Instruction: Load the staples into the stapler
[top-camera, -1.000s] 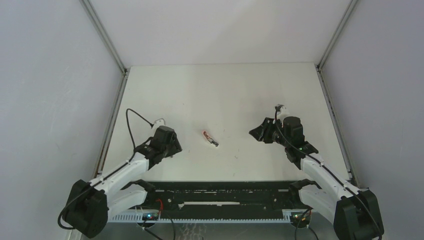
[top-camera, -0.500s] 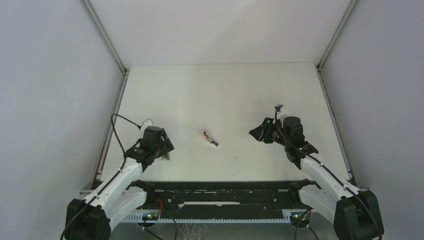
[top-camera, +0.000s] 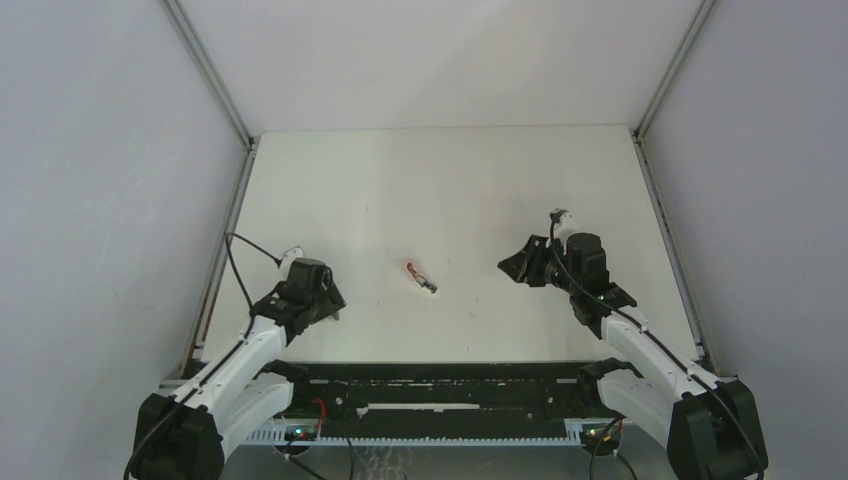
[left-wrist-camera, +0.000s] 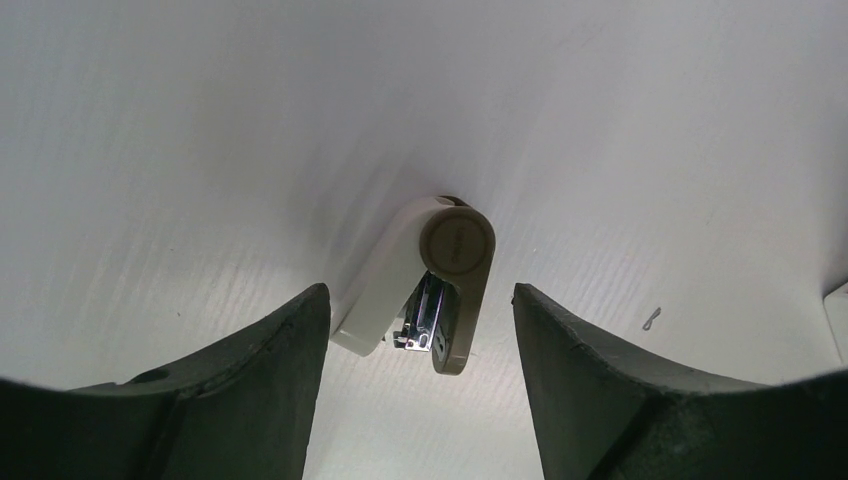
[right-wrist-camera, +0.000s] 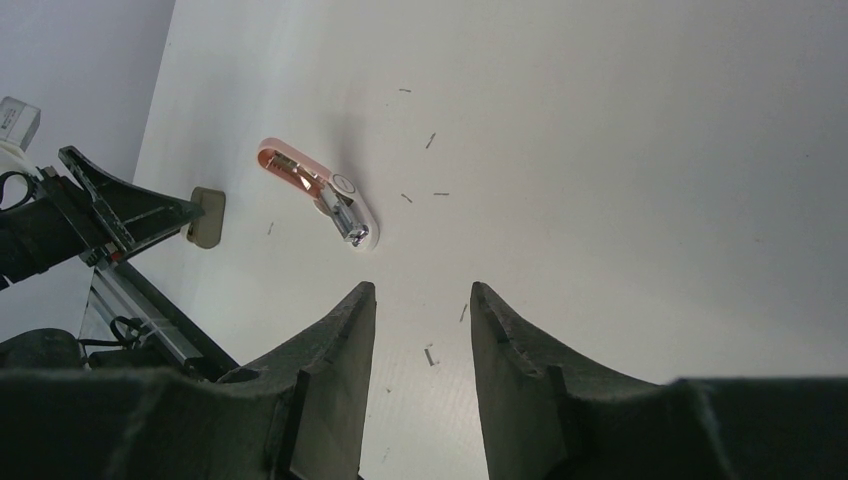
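A robotics lab cell: a white bench (top-camera: 450, 180) boxed in by plain grey panels (top-camera: 100, 150) and aluminium posts (top-camera: 205, 70), two robot arms (top-camera: 650, 350) bolted at its edge.

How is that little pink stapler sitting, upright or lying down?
Lying down: the pink stapler rests lengthwise on the white table, with nothing holding it.
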